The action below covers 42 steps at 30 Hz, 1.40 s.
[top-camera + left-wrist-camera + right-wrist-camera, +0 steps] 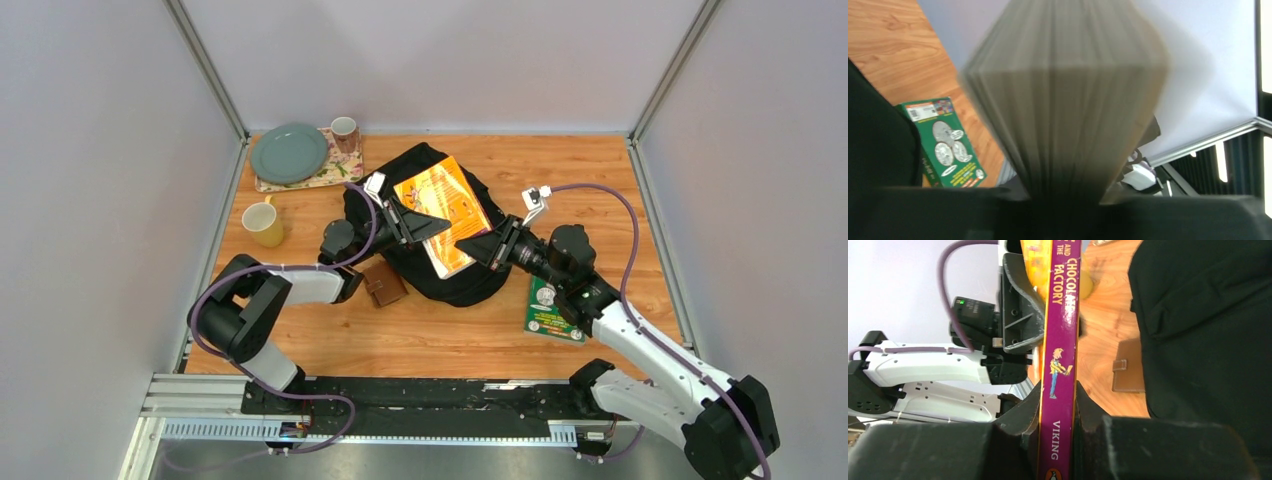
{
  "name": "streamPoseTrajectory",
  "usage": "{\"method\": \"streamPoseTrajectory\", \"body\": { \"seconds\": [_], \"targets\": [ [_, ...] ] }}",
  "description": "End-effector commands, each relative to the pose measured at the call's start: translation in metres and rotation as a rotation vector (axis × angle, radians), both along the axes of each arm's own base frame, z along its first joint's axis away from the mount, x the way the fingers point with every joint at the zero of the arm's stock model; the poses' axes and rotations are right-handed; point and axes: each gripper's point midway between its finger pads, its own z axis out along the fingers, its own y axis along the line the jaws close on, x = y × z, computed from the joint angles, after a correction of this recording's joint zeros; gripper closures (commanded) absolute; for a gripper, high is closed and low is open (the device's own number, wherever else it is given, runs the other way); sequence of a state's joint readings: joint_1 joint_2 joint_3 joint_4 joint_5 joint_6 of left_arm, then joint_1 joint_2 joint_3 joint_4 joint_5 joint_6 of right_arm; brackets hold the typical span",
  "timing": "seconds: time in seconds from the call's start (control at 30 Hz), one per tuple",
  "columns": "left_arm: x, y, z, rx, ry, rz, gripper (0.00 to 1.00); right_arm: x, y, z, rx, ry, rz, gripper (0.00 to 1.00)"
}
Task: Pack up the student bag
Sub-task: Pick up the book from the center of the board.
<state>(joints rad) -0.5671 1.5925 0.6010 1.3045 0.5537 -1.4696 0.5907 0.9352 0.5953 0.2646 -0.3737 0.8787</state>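
Right wrist: book spine purple; top external: cover orange

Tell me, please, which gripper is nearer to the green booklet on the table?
Right. The right gripper, clamping the book, is near the green booklet; the left gripper is across the book, farther off.

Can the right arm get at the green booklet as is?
Probably not yet: the right fingers clamp the orange book over the backpack. The green booklet lies on the table right by that arm.
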Motion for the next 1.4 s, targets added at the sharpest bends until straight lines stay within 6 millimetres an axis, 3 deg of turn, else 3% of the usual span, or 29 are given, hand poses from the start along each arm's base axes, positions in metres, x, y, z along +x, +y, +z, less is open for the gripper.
{"method": "streamPoseTrajectory", "body": {
  "seconds": [0.0,0.07,0.13,0.17,0.27,0.3,0.37,0.53,0.6,0.67,0.9,1.03,1.13,1.2,1.23,1.33,1.37],
  "targets": [
    [-0.032,0.025,0.070,-0.189,-0.333,0.006,0.89,-0.001,-0.007,0.052,0.045,-0.142,0.032,1.00],
    [-0.033,0.027,0.070,-0.191,-0.329,0.012,1.00,0.003,-0.009,0.050,0.036,-0.128,0.034,0.99],
    [-0.034,0.029,0.071,-0.192,-0.330,0.018,1.00,0.012,-0.016,0.049,0.017,-0.106,-0.001,0.88],
    [-0.032,0.031,0.071,-0.198,-0.325,0.034,1.00,0.019,-0.023,0.049,0.009,-0.091,-0.039,0.59],
    [-0.026,0.044,0.070,-0.223,-0.292,0.140,1.00,0.029,-0.038,0.044,0.003,-0.046,-0.152,0.31],
    [-0.025,0.049,0.065,-0.217,-0.279,0.176,1.00,0.028,-0.040,0.048,0.030,-0.047,-0.168,0.27],
    [-0.024,0.059,0.076,-0.238,-0.323,0.260,1.00,0.024,-0.043,0.037,0.078,0.010,-0.185,0.18],
    [-0.023,0.067,0.098,-0.291,-0.363,0.358,1.00,0.016,-0.039,0.000,0.139,0.124,-0.261,0.16],
    [-0.023,0.068,0.106,-0.308,-0.380,0.370,1.00,0.010,-0.034,-0.001,0.166,0.133,-0.256,0.16],
    [-0.024,0.066,0.110,-0.316,-0.384,0.373,1.00,0.011,-0.033,-0.007,0.172,0.134,-0.272,0.15],
    [-0.028,0.058,0.106,-0.315,-0.372,0.361,1.00,0.018,-0.020,0.011,0.210,0.081,-0.230,0.15],
    [-0.030,0.054,0.105,-0.318,-0.362,0.351,1.00,0.025,-0.008,0.008,0.216,0.099,-0.196,0.17],
    [-0.031,0.050,0.106,-0.319,-0.361,0.338,1.00,0.027,-0.004,0.010,0.238,0.092,-0.182,0.28],
    [-0.031,0.049,0.102,-0.313,-0.353,0.331,1.00,0.027,-0.004,0.013,0.243,0.079,-0.183,0.44],
    [-0.031,0.048,0.101,-0.314,-0.343,0.325,1.00,0.027,-0.004,0.014,0.246,0.076,-0.182,0.62],
    [-0.030,0.047,0.095,-0.308,-0.320,0.318,1.00,0.024,-0.008,0.021,0.259,0.052,-0.181,0.83],
    [-0.031,0.046,0.093,-0.306,-0.312,0.311,0.96,0.023,-0.009,0.020,0.257,0.050,-0.186,0.95]
  ]
}}
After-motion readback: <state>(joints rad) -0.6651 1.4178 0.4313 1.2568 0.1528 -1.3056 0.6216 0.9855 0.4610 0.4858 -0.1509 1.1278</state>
